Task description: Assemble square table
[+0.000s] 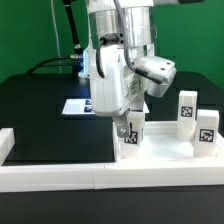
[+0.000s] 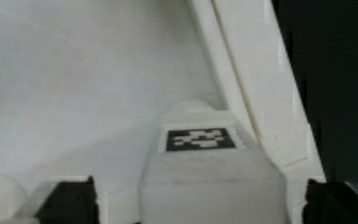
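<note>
The white square table top [image 1: 166,152] lies upside down at the exterior view's right; its flat face [image 2: 69,90] and raised rim [image 2: 247,70] fill the wrist view. Three white tagged legs stand upright on it: two at the right [image 1: 186,108] [image 1: 207,128] and one near the left corner [image 1: 131,136]. My gripper [image 1: 130,126] hangs straight over that left leg [image 2: 201,150]. In the wrist view my gripper [image 2: 197,198] is open: each dark finger [image 2: 69,200] stands beside the leg with a gap showing on both sides.
The long white border wall [image 1: 55,172] runs along the table's front and up the left side. The marker board [image 1: 78,106] lies flat behind the arm on the black tabletop. A green backdrop closes the far side.
</note>
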Motion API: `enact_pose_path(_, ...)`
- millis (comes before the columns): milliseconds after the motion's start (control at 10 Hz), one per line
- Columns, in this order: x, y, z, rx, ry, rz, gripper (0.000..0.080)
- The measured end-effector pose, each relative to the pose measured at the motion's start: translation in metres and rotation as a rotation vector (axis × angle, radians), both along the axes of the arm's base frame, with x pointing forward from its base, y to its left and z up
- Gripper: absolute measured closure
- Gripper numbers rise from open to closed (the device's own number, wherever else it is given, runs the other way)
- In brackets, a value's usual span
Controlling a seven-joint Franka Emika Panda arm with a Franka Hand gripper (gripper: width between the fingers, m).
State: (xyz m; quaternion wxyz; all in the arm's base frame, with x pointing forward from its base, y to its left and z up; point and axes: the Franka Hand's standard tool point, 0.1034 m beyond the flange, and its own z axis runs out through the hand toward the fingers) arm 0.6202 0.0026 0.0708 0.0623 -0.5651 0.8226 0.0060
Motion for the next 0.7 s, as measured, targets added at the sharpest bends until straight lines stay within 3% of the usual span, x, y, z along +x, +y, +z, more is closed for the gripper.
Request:
enact_pose_path(100,0.002,0.006,0.008,0.005,-0.012,0.012,0.0174)
enact_pose_path(400,0.012,0.017,0.060,0.039,-0.079,0.027,0.0151)
enact_pose_path(500,0.015,0.019,0.071,0.050,-0.087,0.031,0.0151)
enact_pose_path(700,0.017,0.022,0.074,0.060,-0.077,0.036,0.0150)
